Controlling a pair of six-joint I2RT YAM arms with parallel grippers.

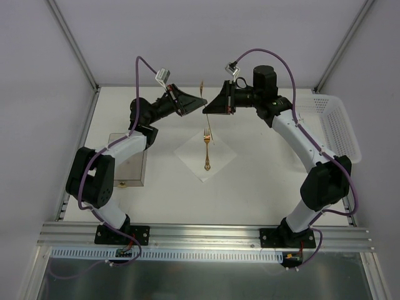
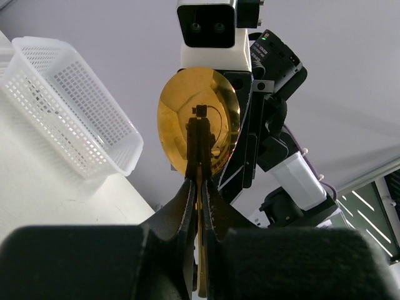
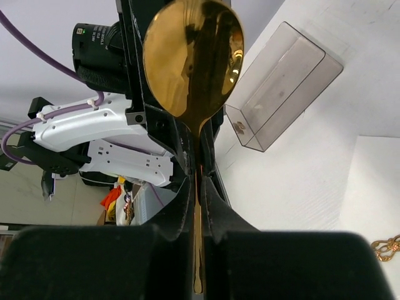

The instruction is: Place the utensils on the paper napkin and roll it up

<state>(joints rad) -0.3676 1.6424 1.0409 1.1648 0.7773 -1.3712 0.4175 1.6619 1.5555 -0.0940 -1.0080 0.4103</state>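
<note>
On the spoon [image 2: 222, 112], only a short stretch of the handle is hidden between the fingers [image 2: 211, 209] of the left hand [image 2: 199, 125].

We look steeply down on the whole desk [image 1: 250, 187] from a fixed camera high behind the robot, far enough back to hold it all. Our two wrist cameras sit just behind the left tool [image 2: 199, 134] and the right tool [image 3: 197, 169], each facing along its fingers toward the other. Both catch the same spoon [image 2: 175, 119] very close, from opposite faces.
</note>
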